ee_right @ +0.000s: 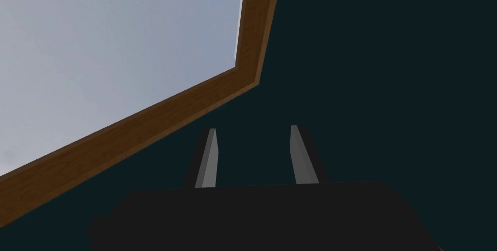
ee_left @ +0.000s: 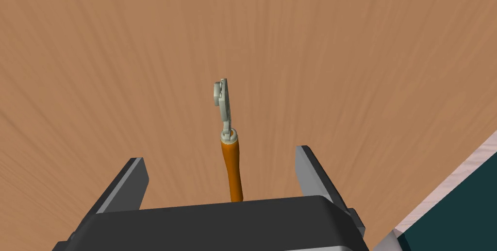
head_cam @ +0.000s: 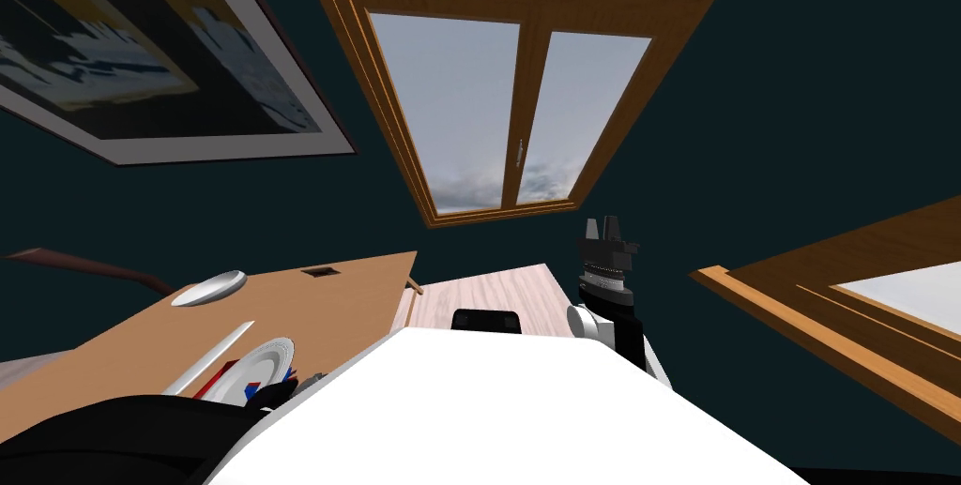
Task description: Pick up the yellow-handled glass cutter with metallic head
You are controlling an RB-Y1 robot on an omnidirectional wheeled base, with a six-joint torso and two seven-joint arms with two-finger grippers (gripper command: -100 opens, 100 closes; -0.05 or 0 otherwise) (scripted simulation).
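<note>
The glass cutter (ee_left: pixel 231 165) lies on a brown wooden table (ee_left: pixel 339 68). Its handle looks orange and its grey metal head (ee_left: pixel 222 100) points away from my hand. My left gripper (ee_left: pixel 219 155) hovers over the handle end, open. One finger stands on each side of the handle, and neither touches it. The handle's near end is hidden behind the gripper body. My right gripper (head_cam: pixel 603 224) is raised to the right of the table, and its fingers (ee_right: pixel 209 156) stand apart, open and empty.
The head view shows the wooden table (head_cam: pixel 319 306) at the left, with a white bowl (head_cam: pixel 208 289), a white plate (head_cam: pixel 258 367) and a long white stick (head_cam: pixel 211 357) on it. The table's edge (ee_left: pixel 437 194) runs close beside my left gripper.
</note>
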